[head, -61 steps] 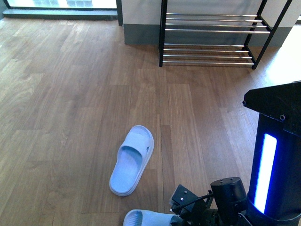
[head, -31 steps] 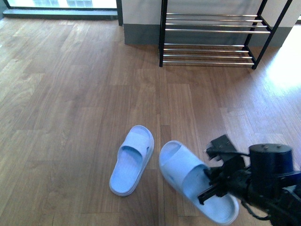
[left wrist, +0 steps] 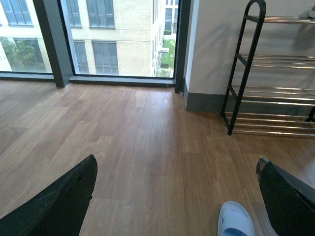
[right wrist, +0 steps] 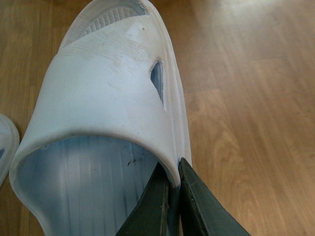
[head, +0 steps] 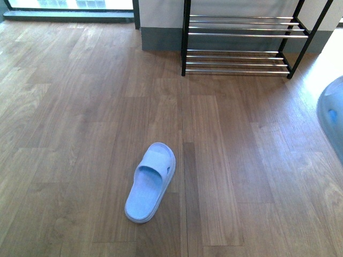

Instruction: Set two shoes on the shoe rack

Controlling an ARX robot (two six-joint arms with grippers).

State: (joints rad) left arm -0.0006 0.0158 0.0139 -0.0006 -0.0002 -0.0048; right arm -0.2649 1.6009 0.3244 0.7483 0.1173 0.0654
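No grey knit sneakers show in any view. The black shoe rack (head: 241, 43) with chrome bars stands against the far wall; it also shows in the left wrist view (left wrist: 266, 93). My right gripper (right wrist: 171, 169) is shut on the strap edge of a pale blue slide sandal (right wrist: 108, 98), held above the floor. A blurred part of that sandal (head: 332, 115) shows at the right edge of the front view. A second pale blue slide sandal (head: 150, 182) lies on the floor; its toe shows in the left wrist view (left wrist: 235, 221). My left gripper (left wrist: 177, 169) is open and empty above the floor.
The floor is wood planks (head: 80, 107). A grey-based wall (head: 161, 32) stands behind the rack. Tall windows (left wrist: 98, 34) with a dark frame run along the far left. Another sandal's edge (right wrist: 6, 142) shows beside the held one in the right wrist view.
My right arm has swung up and to the right with the held sandal, leaving all but the front view's right edge. The sandal on the floor has not moved.
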